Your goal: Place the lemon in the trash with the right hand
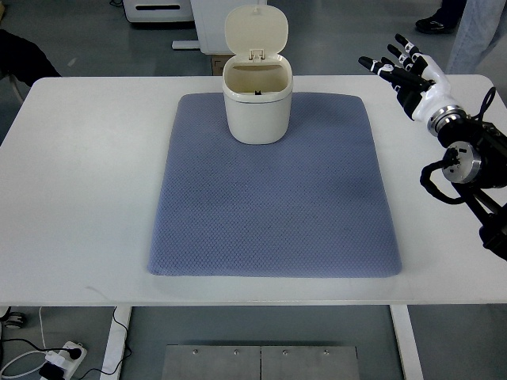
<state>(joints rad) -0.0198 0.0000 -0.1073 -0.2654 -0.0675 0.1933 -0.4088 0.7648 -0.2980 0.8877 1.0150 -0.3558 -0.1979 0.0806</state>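
1. Your right hand point(408, 70) hovers with fingers spread and empty, well right of the cream plastic trash bin point(257, 99).
2. You see no lemon on the blue mat point(273, 206); whether it lies inside the lid-up bin, you cannot tell.

A white worktop point(79, 198) carried a blue-grey mat point(273, 206) lying flat across its middle; a cream bin point(257, 99), lid apparently up, stood on the mat's far edge.

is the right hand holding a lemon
No, the right hand hovers with fingers spread and empty over the table's far right corner; no lemon shows anywhere.
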